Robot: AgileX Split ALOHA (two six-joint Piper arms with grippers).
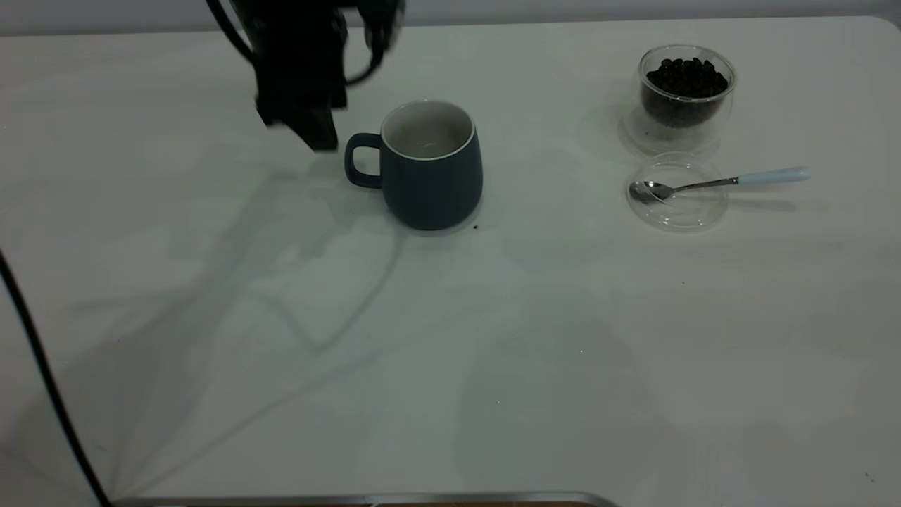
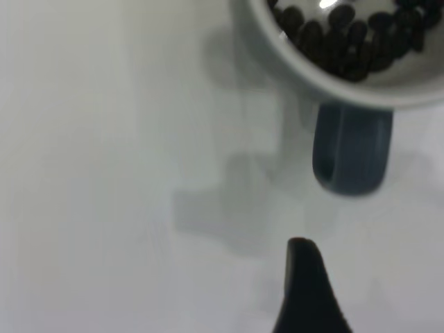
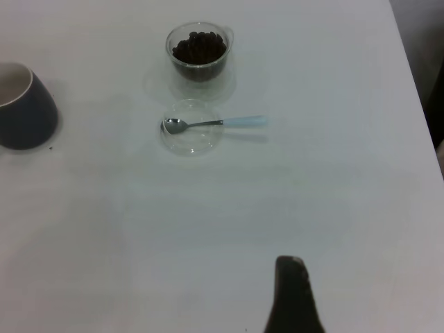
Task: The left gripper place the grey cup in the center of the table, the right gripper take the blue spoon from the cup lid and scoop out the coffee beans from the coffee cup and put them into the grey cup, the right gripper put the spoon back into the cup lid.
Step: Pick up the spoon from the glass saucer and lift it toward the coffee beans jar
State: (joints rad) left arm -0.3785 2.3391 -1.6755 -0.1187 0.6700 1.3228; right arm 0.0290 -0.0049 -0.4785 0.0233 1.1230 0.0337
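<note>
Mug (image 1: 431, 169) set mid-table; left gripper (image 1: 310, 127) beside handle, open/closed state unclear.
Next: right gripper (image 3: 295, 295) should pinch spoon (image 1: 718, 183) by handle, level.

Looks like a robot test bench in a lab, not a home kitchen. Plain white bench (image 1: 493, 366) w/ rounded corner, pale bare wall strip behind, metal edge along the near side. Black robot arm w/ looped cables hangs over it, left tool (image 1: 313, 130) by the grey cup (image 1: 431, 169); another black cable (image 1: 42, 380) runs across the bench's left edge. Few props only, close together: coffee cup (image 1: 686, 95), cup lid (image 1: 677, 193), blue spoon (image 1: 718, 183).
</note>
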